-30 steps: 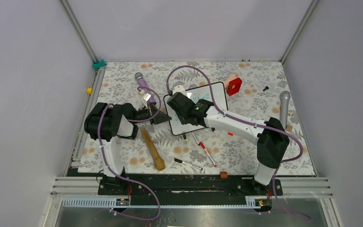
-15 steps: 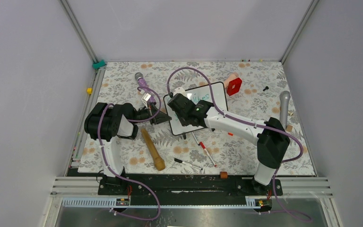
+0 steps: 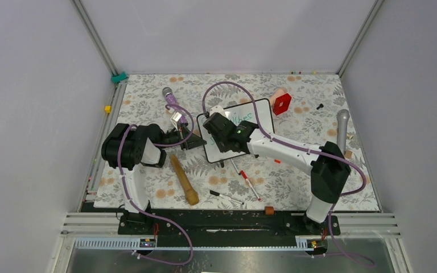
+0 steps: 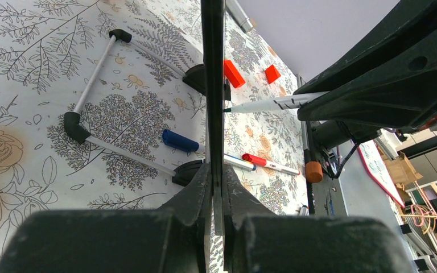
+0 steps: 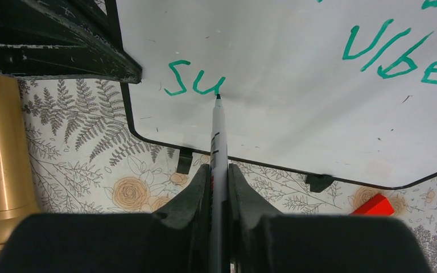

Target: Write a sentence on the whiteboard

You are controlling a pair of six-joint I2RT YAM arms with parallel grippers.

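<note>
The whiteboard [image 3: 260, 118] stands tilted on the floral mat, its black feet [image 5: 184, 161] on the near side. My left gripper [image 4: 213, 177] is shut on the board's left edge, which the left wrist view shows edge-on [image 4: 212, 85]. My right gripper [image 5: 219, 177] is shut on a white marker [image 5: 218, 136] whose tip touches the board just right of the green letters "Su" [image 5: 193, 79]. Above them the sentence's first line ends in "Vibes" [image 5: 387, 54]; the rest is cut off. From above, the right gripper [image 3: 219, 128] covers the board's lower left.
A gold microphone lies near the left arm. Loose markers [image 3: 249, 182] [image 3: 226, 197] lie in front of the board. A red block [image 3: 282, 103] sits at its far right corner. A grey microphone [image 3: 342, 128] lies at the right, and another microphone [image 3: 169, 94] lies behind the left gripper.
The right gripper with the marker has shifted slightly toward the near side across the board. The left arm and the board have stayed put.
</note>
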